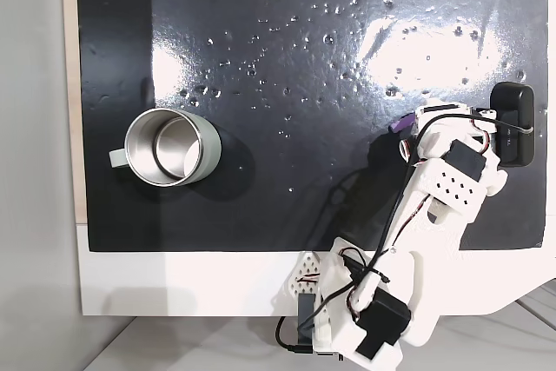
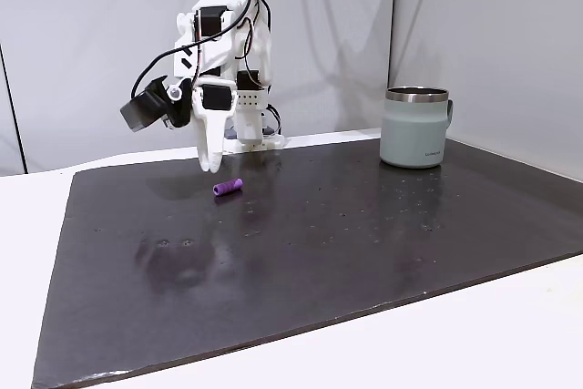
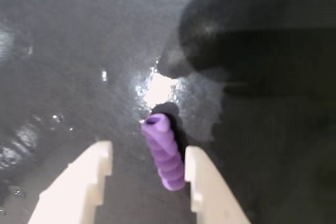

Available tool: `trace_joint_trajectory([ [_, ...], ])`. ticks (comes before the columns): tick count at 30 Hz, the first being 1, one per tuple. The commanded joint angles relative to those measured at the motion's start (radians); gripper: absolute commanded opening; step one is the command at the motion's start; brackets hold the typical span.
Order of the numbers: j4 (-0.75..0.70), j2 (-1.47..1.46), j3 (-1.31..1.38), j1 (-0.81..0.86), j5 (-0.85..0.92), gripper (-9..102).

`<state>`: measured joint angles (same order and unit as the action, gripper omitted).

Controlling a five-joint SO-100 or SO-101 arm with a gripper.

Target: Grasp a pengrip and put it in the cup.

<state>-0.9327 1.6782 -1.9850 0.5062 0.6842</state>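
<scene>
The pengrip (image 3: 164,153), a small purple ribbed tube, lies on the black mat between my two white fingers and close to the right-hand finger (image 3: 202,182) in the wrist view. My gripper (image 3: 148,151) is open with the jaws on either side of the tube. In a fixed view the gripper (image 2: 211,163) points down just above the mat, with the pengrip (image 2: 228,187) lying beside its tip. From above, the pengrip (image 1: 400,123) peeks out at the left of the gripper head (image 1: 426,128). The grey-green steel cup (image 1: 169,147) stands upright far off, handle outward, also seen as the cup (image 2: 416,127).
The black mat (image 2: 319,252) covers most of the white table and carries small bumps and glare. The arm's base (image 1: 365,319) sits at the mat's near edge. Open mat lies between gripper and cup. A pale wall (image 2: 91,25) stands behind the arm.
</scene>
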Motion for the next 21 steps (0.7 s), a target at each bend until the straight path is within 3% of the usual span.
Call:
trace_joint_trajectory([
  [1,-0.002,-0.041,0.097,-0.020,0.051,19],
  [21,-0.227,-0.238,0.227,-0.091,0.141,19],
])
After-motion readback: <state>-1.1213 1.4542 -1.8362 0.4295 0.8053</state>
